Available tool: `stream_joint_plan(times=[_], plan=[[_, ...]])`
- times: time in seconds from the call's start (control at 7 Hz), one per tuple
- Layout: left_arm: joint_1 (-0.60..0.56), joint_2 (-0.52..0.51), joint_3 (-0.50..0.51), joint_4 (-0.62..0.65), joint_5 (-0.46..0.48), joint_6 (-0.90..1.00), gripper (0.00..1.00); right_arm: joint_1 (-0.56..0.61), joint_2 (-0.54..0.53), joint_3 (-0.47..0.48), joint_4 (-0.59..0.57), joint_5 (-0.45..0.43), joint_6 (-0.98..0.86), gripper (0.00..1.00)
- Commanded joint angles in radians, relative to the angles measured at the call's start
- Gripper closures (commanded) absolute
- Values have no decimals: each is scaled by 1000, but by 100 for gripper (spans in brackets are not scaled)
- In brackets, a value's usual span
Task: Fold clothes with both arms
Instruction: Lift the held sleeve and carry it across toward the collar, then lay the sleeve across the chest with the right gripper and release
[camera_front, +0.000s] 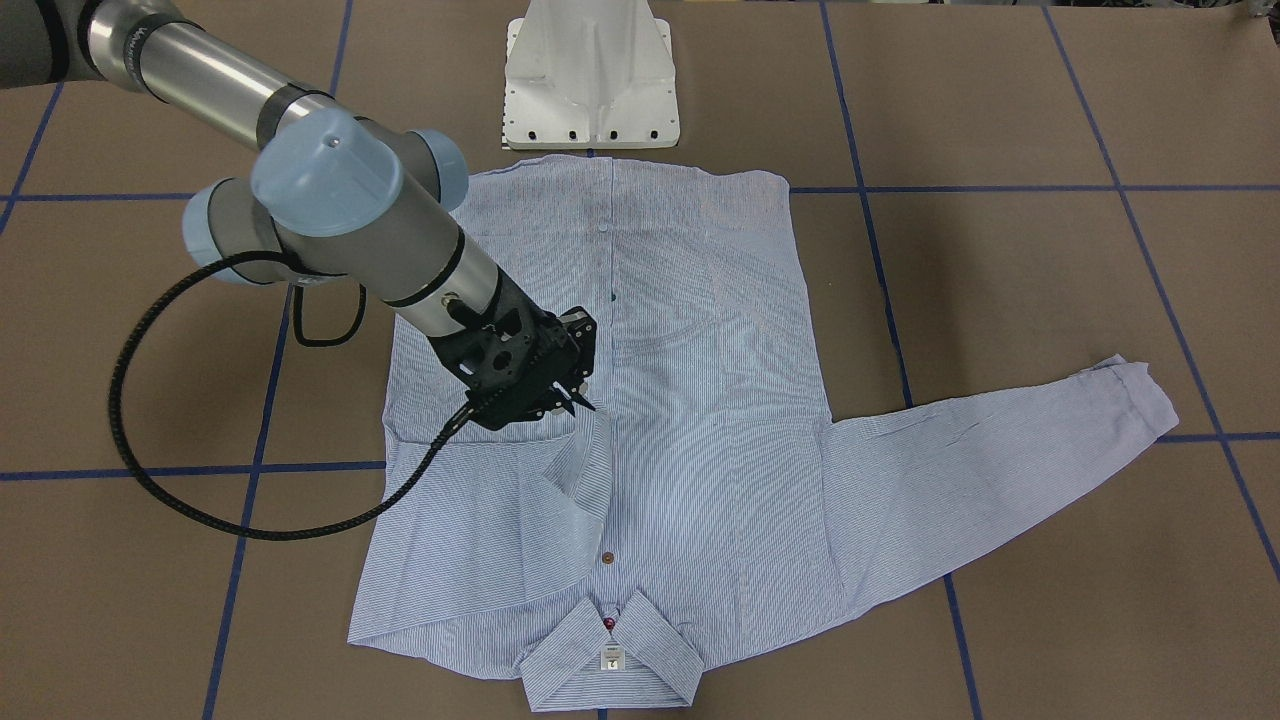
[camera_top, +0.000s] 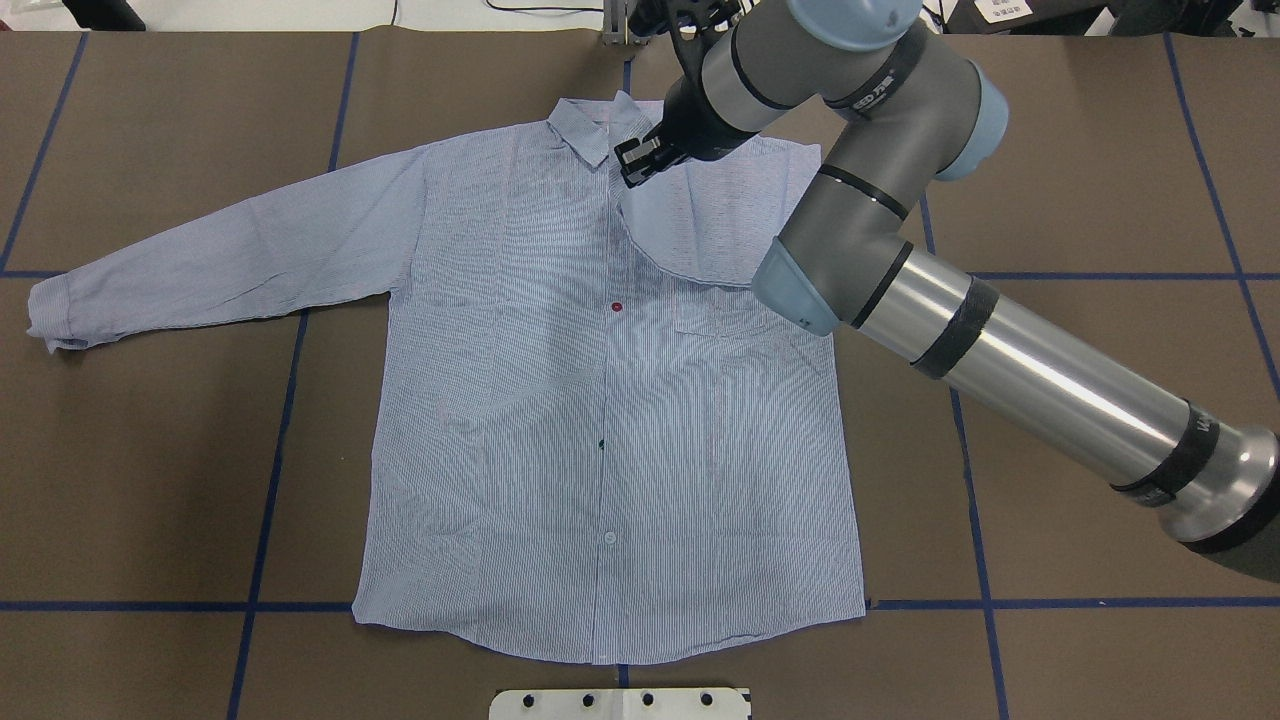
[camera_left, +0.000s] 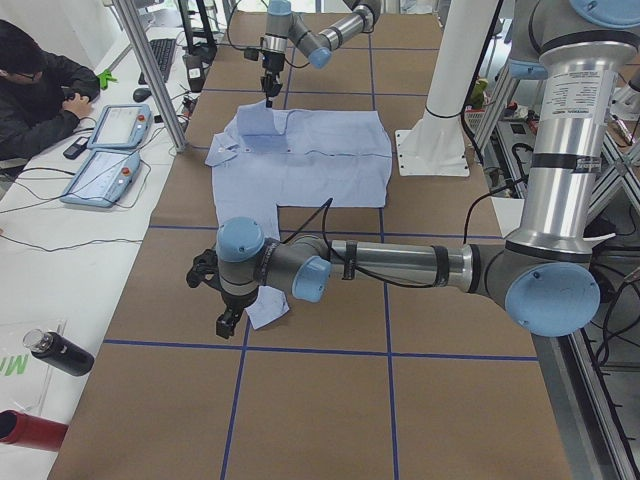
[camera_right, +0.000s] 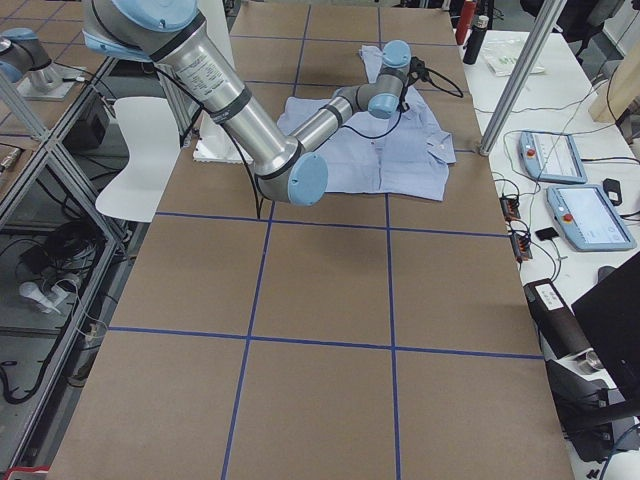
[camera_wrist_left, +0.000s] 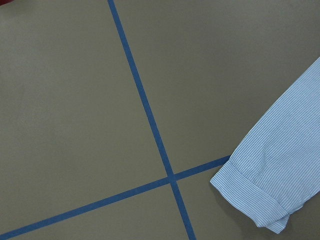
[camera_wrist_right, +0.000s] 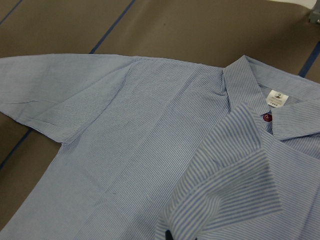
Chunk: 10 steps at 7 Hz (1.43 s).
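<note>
The light blue striped shirt (camera_top: 600, 400) lies flat, front up, collar (camera_front: 610, 650) away from the robot. Its right sleeve is folded over the chest. My right gripper (camera_front: 582, 398) hangs over the chest near the collar and looks shut on that sleeve's cuff (camera_wrist_right: 220, 195), which rises to the fingertips. The left sleeve lies stretched out to the side, with its cuff (camera_top: 50, 320) on the table. My left gripper (camera_left: 226, 322) hovers just beyond that cuff and shows only in the exterior left view. I cannot tell if it is open. The left wrist view shows the cuff (camera_wrist_left: 270, 190) and no fingers.
The white pedestal base (camera_front: 590, 80) stands at the shirt's hem. Blue tape lines (camera_wrist_left: 150, 125) cross the brown table. In the exterior left view an operator (camera_left: 30, 90) sits by the table with control pendants (camera_left: 100, 170), and bottles (camera_left: 60, 352) lie nearer the camera.
</note>
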Motion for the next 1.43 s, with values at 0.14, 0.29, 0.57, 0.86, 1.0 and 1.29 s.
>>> stream_joint_plan(times=[0.14,0.29,0.57,0.86,1.0,1.29], plan=[[0,-2,0,0,0,0,0,-114,108,-184,0,-136,-4,100],[0,-2,2,0,0,0,0,-132,160,-257,-4,-167,-4,100],[0,-3,2,0,0,0,0,-204,205,-309,-5,-323,4,2],[0,-2,3,0,0,0,0,-230,232,-309,-88,-388,3,1],[0,-2,3,0,0,0,0,-230,277,-309,-183,-388,1,1],[0,-3,5,0,0,-11,0,-227,274,-290,-189,-386,16,1]])
